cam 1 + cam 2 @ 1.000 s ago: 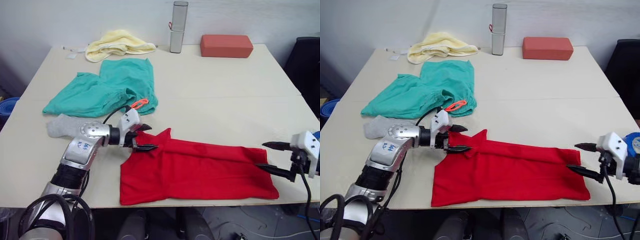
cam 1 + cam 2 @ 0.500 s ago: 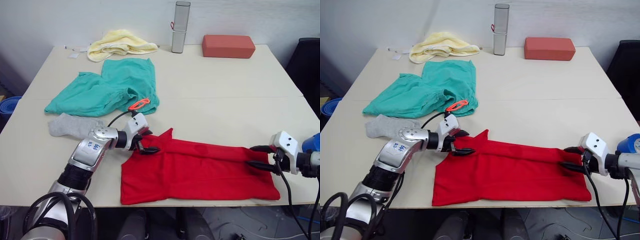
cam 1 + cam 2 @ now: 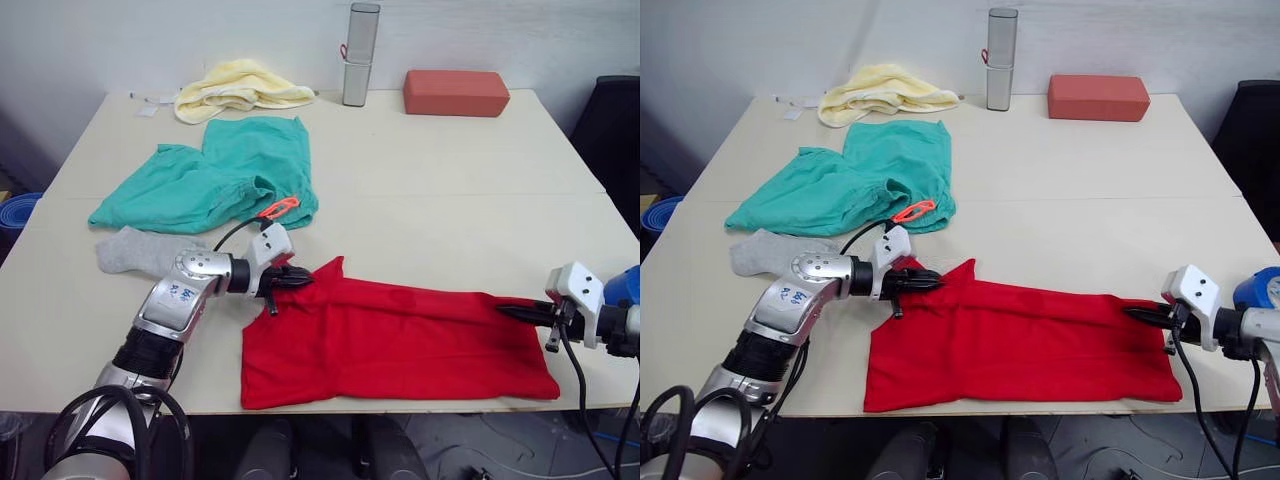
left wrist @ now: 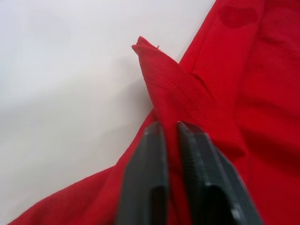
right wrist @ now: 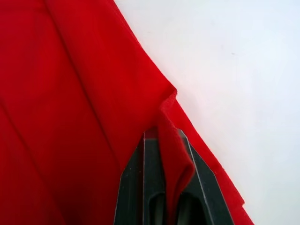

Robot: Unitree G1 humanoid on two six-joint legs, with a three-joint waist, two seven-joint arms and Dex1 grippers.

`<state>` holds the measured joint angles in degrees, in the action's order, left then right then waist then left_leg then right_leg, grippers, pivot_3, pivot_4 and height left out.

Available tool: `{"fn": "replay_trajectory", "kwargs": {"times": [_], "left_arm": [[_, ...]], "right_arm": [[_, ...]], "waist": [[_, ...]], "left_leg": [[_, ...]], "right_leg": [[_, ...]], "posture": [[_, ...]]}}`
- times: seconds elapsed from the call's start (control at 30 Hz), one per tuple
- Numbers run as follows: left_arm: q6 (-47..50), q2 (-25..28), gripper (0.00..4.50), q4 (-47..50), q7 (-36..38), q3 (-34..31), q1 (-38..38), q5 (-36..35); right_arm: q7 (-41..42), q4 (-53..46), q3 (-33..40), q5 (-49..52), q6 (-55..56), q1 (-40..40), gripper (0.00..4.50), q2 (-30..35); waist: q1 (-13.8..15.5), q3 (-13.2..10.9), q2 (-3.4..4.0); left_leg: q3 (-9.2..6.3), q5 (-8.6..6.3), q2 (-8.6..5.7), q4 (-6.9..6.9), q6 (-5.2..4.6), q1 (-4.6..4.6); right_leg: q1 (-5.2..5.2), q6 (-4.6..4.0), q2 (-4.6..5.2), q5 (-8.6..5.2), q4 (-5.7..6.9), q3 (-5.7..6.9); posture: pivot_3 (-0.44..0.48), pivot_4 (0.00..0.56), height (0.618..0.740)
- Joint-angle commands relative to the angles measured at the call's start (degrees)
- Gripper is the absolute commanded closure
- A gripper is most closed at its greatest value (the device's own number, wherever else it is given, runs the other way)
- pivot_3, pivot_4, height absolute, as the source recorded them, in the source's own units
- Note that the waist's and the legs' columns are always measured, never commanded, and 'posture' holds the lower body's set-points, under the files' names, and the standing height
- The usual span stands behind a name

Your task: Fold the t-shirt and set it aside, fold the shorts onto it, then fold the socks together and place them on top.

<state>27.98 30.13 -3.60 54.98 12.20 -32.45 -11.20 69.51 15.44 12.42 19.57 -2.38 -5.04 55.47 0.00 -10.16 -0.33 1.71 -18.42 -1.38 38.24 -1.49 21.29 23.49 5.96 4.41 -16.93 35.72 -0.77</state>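
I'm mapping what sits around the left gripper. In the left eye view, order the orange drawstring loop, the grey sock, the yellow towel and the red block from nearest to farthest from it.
From the left gripper, which pinches the t-shirt:
1. Orange drawstring loop, just beyond it on the shorts.
2. Grey sock, to its left.
3. Yellow towel, far back left.
4. Red block, far back right; its lead over the towel is slim.

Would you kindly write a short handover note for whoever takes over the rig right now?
Left hand: shut on the t-shirt, pinching its edge on the robot's left side.
Right hand: shut on the t-shirt's opposite edge.
T-shirt lies partly folded into a long band at the near edge of the table.
Shorts lie spread out beyond the left hand, unfolded; socks beside them.
Left: finish the t-shirt, set it aside, then shorts, then socks.
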Motion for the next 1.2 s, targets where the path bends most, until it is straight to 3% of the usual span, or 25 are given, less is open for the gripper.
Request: {"fn": "replay_trajectory", "kwargs": {"times": [0.03,0.33,0.43,0.63,0.87,0.97,1.2], "left_arm": [[-4.6,-0.3,4.47,-1.0,1.6,-1.8,0.2,-1.3],[-5.8,2.4,4.47,-1.4,5.8,-4.3,1.6,-3.5],[-2.8,1.9,3.87,-0.3,4.0,-4.8,1.6,-4.1],[-8.6,2.7,1.97,-1.7,7.0,-2.2,2.3,-2.1],[-6.4,4.5,1.97,2.0,7.8,-3.6,3.9,-3.1],[-12.9,6.0,1.97,3.6,7.7,-5.7,5.9,-2.6],[-47.0,7.4,1.97,-3.8,15.1,-7.3,11.8,-1.1]], "right_arm": [[0.6,0.1,2.8,1.4,2.7,-0.4,4.5,-0.7],[2.0,-0.2,3.7,2.1,4.1,1.3,4.5,-1.3],[1.8,-0.6,3.6,2.0,4.1,1.7,4.5,-1.7],[1.7,-0.6,3.0,1.9,3.9,1.1,4.5,-2.2],[1.9,-0.5,2.9,1.9,3.5,0.7,4.5,-2.2],[2.0,-0.9,3.3,2.1,3.3,1.2,4.5,-2.1],[1.3,-2.0,3.5,2.5,3.0,2.7,4.5,-2.3]], "waist": [[0.0,0.0,0.0],[0.0,0.0,0.0],[0.0,0.0,0.0],[0.0,0.0,0.0],[-0.1,0.0,0.0],[-0.1,0.0,0.01],[-0.1,0.0,0.03]], "left_leg": [[0.0,0.0,0.0,0.0,0.0,0.0],[0.0,0.0,0.01,-0.01,0.0,0.0],[0.0,0.0,0.0,0.01,-0.01,0.0],[-0.01,0.0,0.0,0.0,-0.01,0.0],[-0.01,0.0,0.01,-0.01,-0.01,0.0],[-0.02,0.0,0.01,-0.03,-0.01,0.0],[-0.01,-0.01,0.02,-0.07,0.0,-0.02]], "right_leg": [[0.0,0.0,0.0,0.0,0.0,0.0],[0.0,0.0,0.0,0.0,0.03,0.0],[-0.01,0.0,0.02,0.0,0.02,-0.02],[-0.01,0.0,0.01,0.0,0.03,-0.01],[0.0,0.0,0.01,0.0,0.02,-0.01],[0.01,0.0,0.02,0.0,0.03,-0.02],[0.0,-0.03,0.08,-0.01,-0.11,-0.02]], "posture": [[0.0,0.15,0.74],[0.0,0.15,0.74],[0.0,0.15,0.74],[0.0,0.15,0.74],[0.0,0.15,0.74],[0.0,0.15,0.74],[0.0,0.15,0.74]]}}
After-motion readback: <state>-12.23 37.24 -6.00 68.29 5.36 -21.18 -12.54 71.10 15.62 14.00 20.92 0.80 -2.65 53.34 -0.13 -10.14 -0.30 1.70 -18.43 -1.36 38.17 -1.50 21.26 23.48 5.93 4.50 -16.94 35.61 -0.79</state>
